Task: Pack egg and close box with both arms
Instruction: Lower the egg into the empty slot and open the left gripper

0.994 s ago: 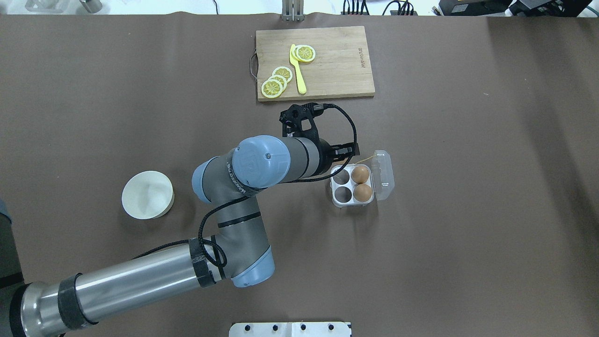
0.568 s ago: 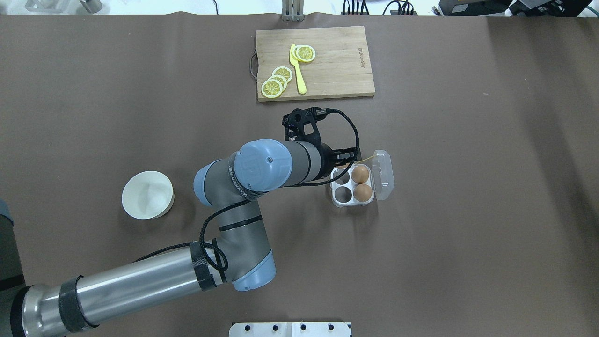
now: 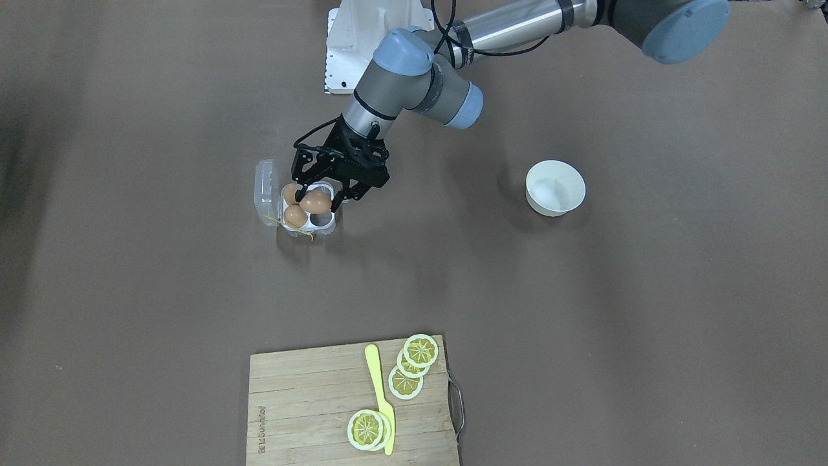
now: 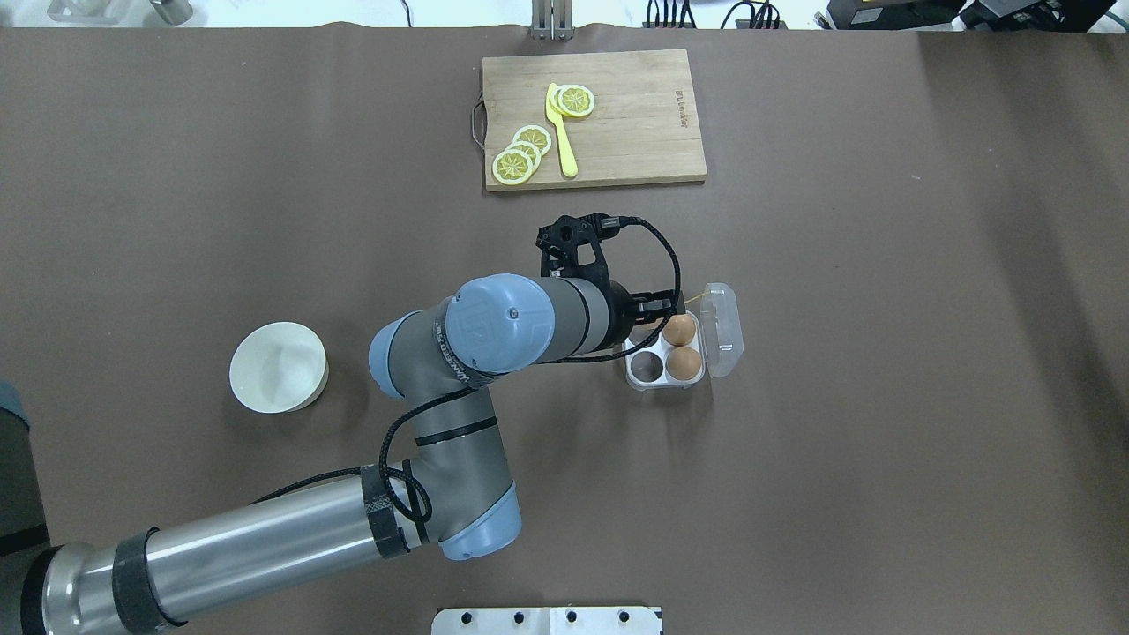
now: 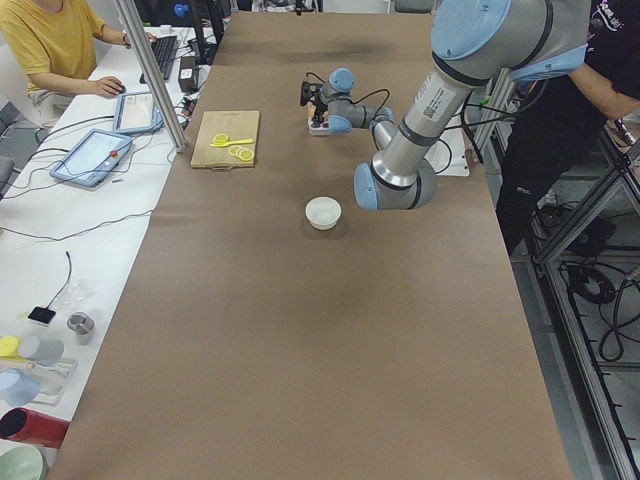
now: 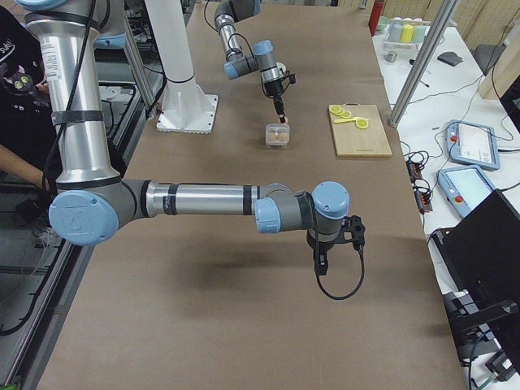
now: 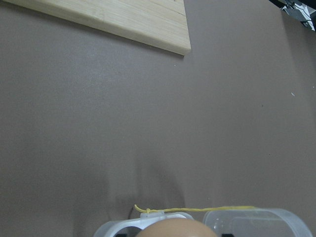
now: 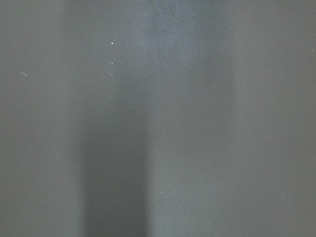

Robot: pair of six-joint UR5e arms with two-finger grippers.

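The clear box (image 4: 631,377) stands open on the table, its lid (image 4: 725,331) folded out to the right. Two brown eggs (image 4: 678,330) (image 4: 684,362) fill its right cells. My left gripper (image 3: 317,197) is opening around a third egg (image 3: 315,202) just above the box's empty left cells; I cannot tell which cell. The left wrist view shows this egg's top (image 7: 175,228), the yellow string (image 7: 197,210) and the lid (image 7: 256,222). My right gripper (image 6: 318,258) shows only in the exterior right view, over bare table and empty; I cannot tell whether it is open or closed.
A wooden cutting board (image 4: 635,115) with lemon slices (image 4: 520,154) and a yellow knife (image 4: 561,132) lies beyond the box. A white bowl (image 4: 278,366) stands to the left, beside my left arm's elbow. The white robot base (image 4: 547,620) is at the near edge.
My left gripper has moved slightly nearer with the egg, still at the box's far-left corner. The box and its two eggs have not moved.
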